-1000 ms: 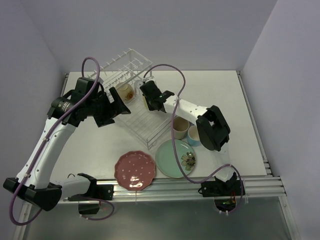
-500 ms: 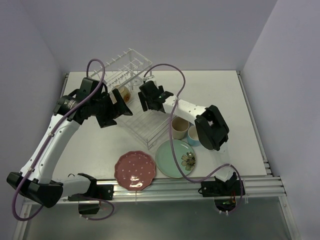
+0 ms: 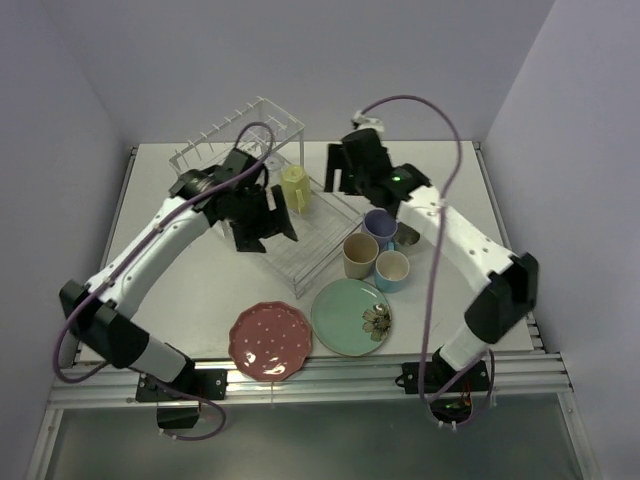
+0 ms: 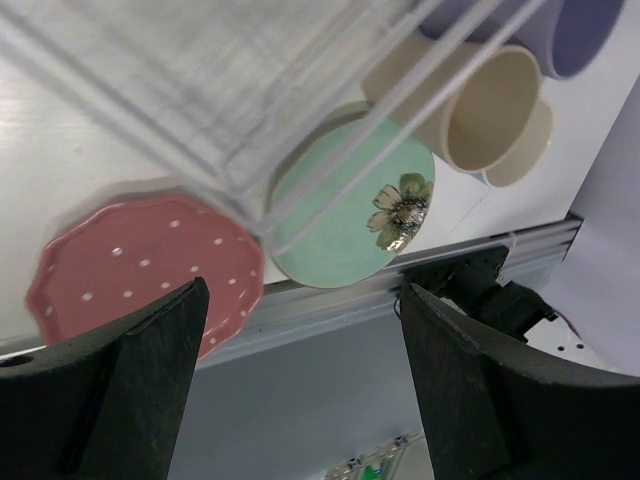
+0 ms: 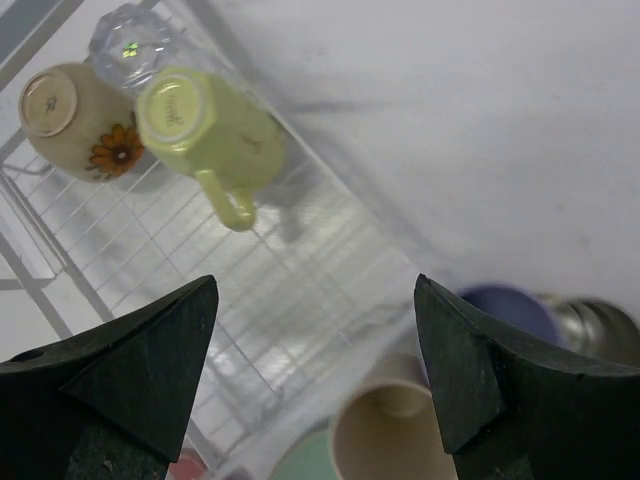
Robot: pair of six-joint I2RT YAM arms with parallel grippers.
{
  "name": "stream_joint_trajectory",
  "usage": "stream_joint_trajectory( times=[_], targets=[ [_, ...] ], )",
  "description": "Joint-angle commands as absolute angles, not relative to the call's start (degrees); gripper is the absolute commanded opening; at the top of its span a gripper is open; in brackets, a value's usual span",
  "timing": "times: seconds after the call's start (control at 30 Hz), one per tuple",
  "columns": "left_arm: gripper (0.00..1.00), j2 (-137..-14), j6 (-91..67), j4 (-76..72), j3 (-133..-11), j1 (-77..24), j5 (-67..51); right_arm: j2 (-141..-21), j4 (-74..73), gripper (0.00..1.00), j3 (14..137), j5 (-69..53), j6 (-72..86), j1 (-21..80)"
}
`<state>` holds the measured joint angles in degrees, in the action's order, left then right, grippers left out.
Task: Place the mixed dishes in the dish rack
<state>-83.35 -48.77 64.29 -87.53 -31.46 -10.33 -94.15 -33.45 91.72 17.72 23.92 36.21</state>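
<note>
Holding L fingers (image 4: 130,380) wide, empty, over near corner of dish rack (image 3: 310,240). Holding R fingers (image 5: 130,370) wide, empty, raised beside rack. Seeing yellow cup (image 5: 205,125), cream bowl (image 5: 75,118) sitting inverted in rack, glass (image 5: 130,40) touching them. Pink plate (image 3: 270,340), mint plate (image 3: 350,316), beige cup (image 3: 360,255), lavender cup (image 3: 379,226), blue cup (image 3: 392,270) sitting on tabletop (image 3: 200,300).

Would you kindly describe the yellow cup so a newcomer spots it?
Find the white dish rack at the table's back. On its tray the yellow cup stands upside down; its neighbours, a flowered cup and a glass, are cream and clear.

white wire dish rack (image 3: 315,245), glossy mint-green plate (image 3: 349,314)
</note>
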Motion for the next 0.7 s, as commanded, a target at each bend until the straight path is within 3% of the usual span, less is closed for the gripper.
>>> stream_joint_trajectory(
  times=[0.0, 0.13, 0.33, 0.67],
  targets=[
    [0.83, -88.93, -47.99, 64.86, -95.87, -37.77, -8.17, -85.36, -43.67, 0.86, 85.9, 17.14, 29.08, 31.4],
    [0.81, -92.63, -48.34, 63.81, -100.1, -39.9, -8.7, -73.51, -47.89, 0.85, 76.66, 13.37, 31.37, 24.01],
    [0.79, -94.65, -48.78, 61.44, -102.3, -41.13, -11.77, -67.07, -47.91, 0.79, 64.44, 12.3, 30.76, 13.12],
    [0.78, -95.45, -45.97, 62.57, -107.84, -42.01, -12.66, -73.99, -39.12, 0.69, 59.32, 9.32, 28.13, 7.91]
  ],
)
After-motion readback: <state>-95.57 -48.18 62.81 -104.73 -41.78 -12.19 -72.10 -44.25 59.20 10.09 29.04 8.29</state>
